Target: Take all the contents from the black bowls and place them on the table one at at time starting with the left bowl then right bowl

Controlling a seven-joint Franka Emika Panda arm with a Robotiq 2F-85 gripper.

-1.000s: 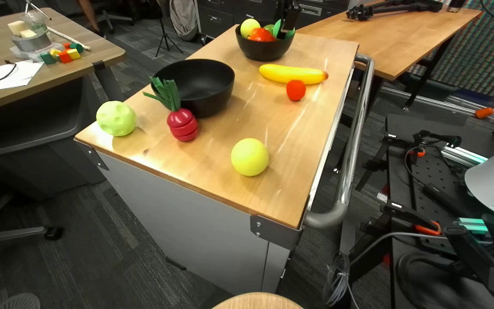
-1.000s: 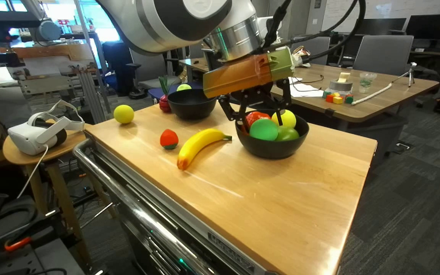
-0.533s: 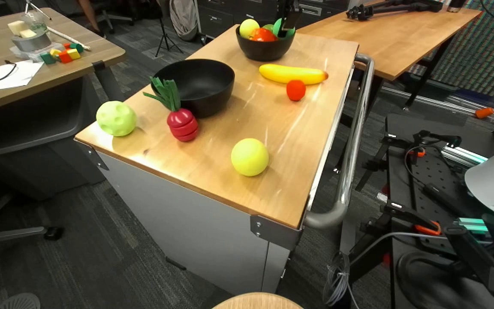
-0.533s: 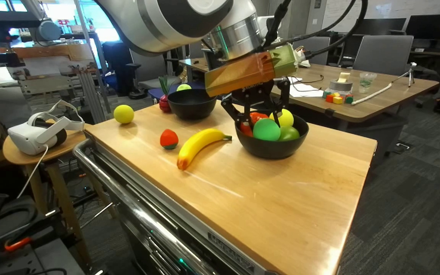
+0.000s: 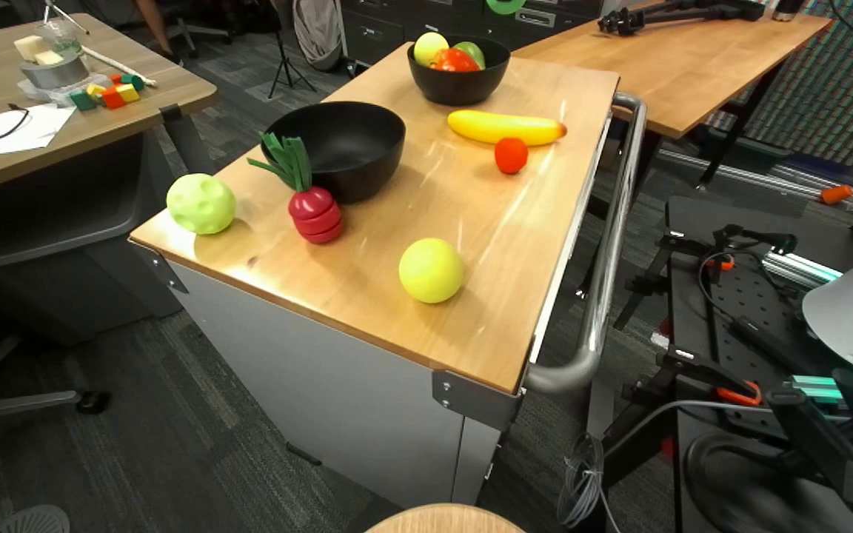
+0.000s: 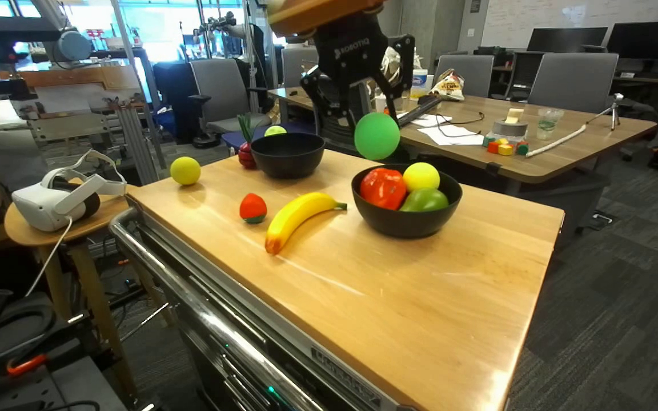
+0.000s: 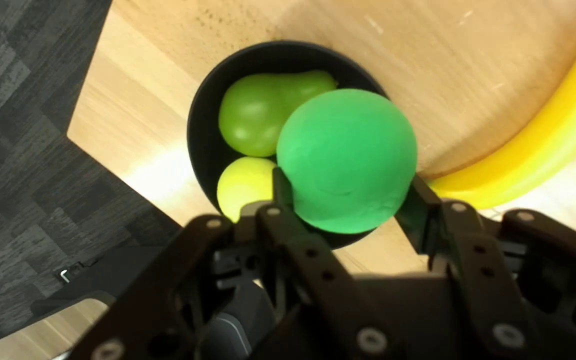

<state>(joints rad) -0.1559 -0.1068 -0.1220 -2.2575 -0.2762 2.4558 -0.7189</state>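
Gripper (image 7: 351,193) grasps a green ball (image 6: 377,136), held in the air clear of a black bowl (image 6: 406,224) holding a red tomato or pepper (image 6: 383,187), a yellow ball (image 6: 421,176) and a green fruit (image 7: 254,116). The other black bowl (image 5: 350,144) shows nothing inside, so it looks finished; a banana (image 5: 506,128), a small red fruit (image 5: 511,155), a radish (image 5: 315,215), a second yellow ball (image 5: 431,271) and a dimpled lime ball (image 5: 201,204) lie on the wooden table (image 5: 486,222). Remaining, apparently: setting this ball down, then those three
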